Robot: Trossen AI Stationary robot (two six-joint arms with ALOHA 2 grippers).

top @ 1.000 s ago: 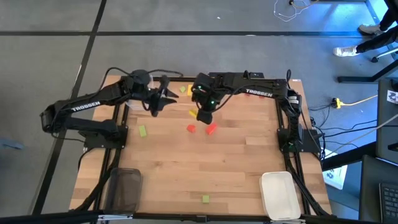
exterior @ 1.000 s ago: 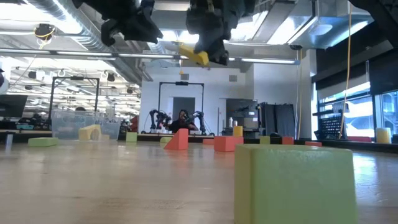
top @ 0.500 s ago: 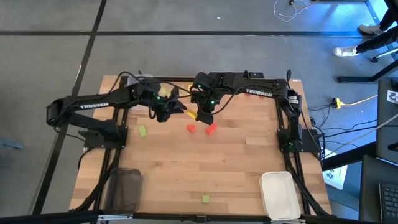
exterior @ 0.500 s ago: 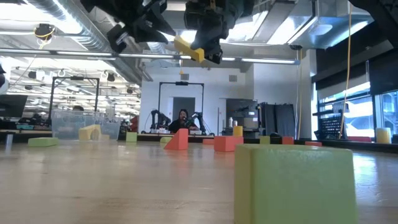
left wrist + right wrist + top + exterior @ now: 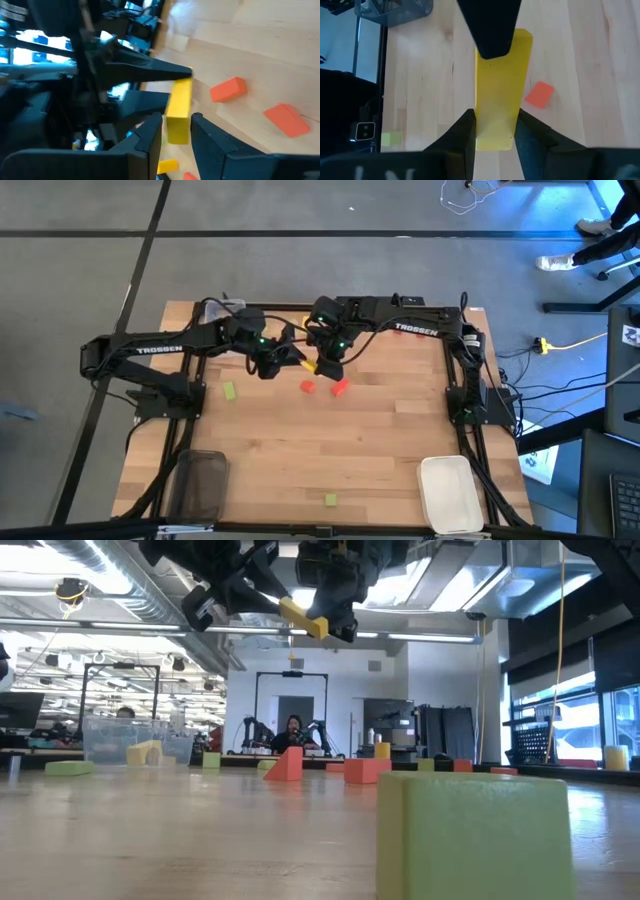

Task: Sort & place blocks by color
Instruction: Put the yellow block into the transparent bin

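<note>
A yellow block (image 5: 309,365) hangs in the air between both grippers, above the far middle of the table. My right gripper (image 5: 326,362) is shut on it. My left gripper (image 5: 286,358) is open, level with the block; its fingers (image 5: 150,132) stand on either side of the block's free end (image 5: 178,127), and I cannot tell if they touch. Two red blocks (image 5: 307,387) (image 5: 340,387) lie flat on the wood just nearer. One light green block (image 5: 229,390) lies left of them, another (image 5: 330,499) by the near edge. My right gripper pinches the yellow block (image 5: 495,117) between its two fingers (image 5: 465,135) at one end, coming from above. The block is lifted clear of the table (image 5: 302,617), tilted, and its other end sticks out toward my left gripper.
A dark tray (image 5: 200,485) sits at the near left corner, a white tray (image 5: 448,492) at the near right, and a clear tray (image 5: 125,738) at the far left. More small blocks lie along the far edge. Bare wood lies between the red blocks and the near edge.
My left gripper has moved toward the table's right, from near the clear tray to the yellow block, and its open fingers now flank the block's free end. My right gripper has stayed nearly in place, holding the block aloft.
</note>
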